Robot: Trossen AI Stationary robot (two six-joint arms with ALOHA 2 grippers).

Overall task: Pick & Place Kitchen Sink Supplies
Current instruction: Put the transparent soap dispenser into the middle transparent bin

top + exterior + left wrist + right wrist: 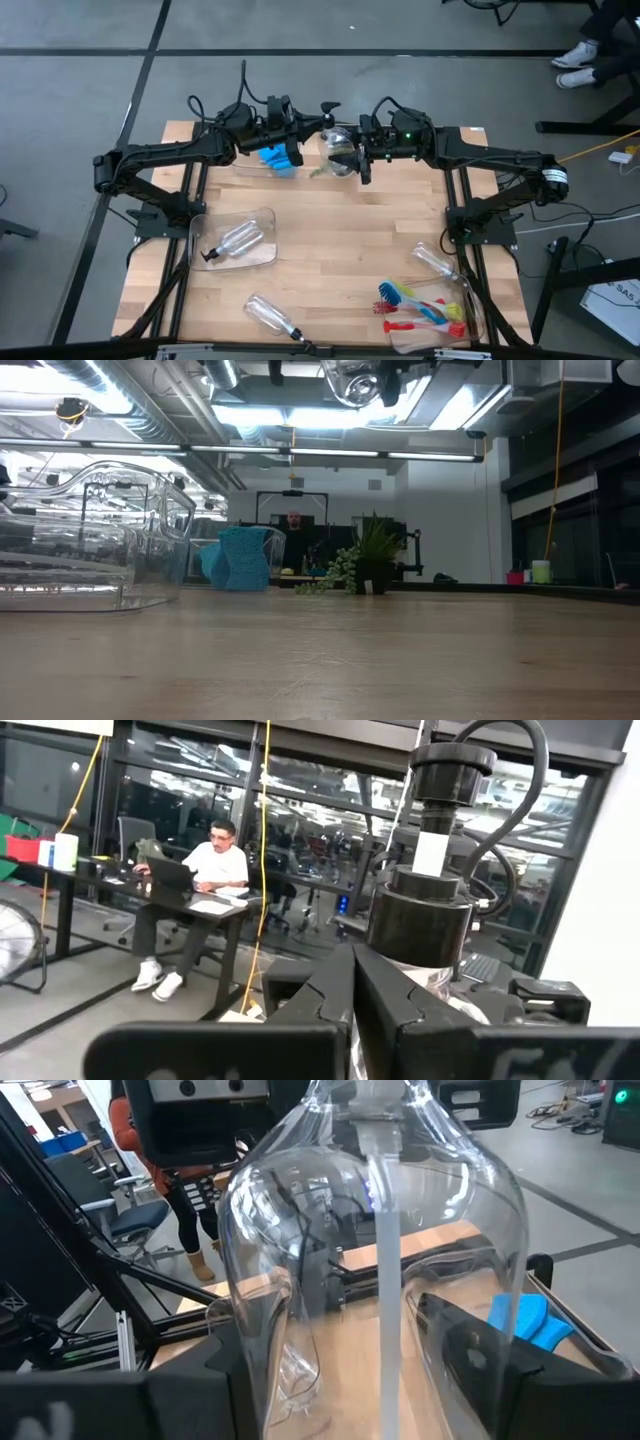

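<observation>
A clear plastic bottle (341, 152) with a black pump top (328, 107) hangs high above the table's far middle, between both arms; the low view shows it overhead (355, 385). My right gripper (354, 152) is shut on it. My left gripper (308, 128) is shut, its tips (355, 960) right beside the pump's black collar (420, 920). A blue sponge (278, 158) stands in a clear bin at the far left. One bottle (238, 240) lies in a bin, two others (272, 317) (435, 262) lie on the table. The brushes (425, 310) lie together near right. My right gripper (370, 1340) pinches the bottle's wide body (300, 1280) between its two fingers (470, 1350), one on each side wall. The bottle is lifted clear of the table, its neck pointing up. My left gripper stands against the pump collar; I cannot tell whether it touches.
A clear bin (240, 225) sits at the left middle and looms close in the low view (90, 540). Another bin (470, 330) holds the brushes at the near right corner. Bare wood lies in the table's middle (340, 240). A person sits at a desk (215, 860) beyond the table.
</observation>
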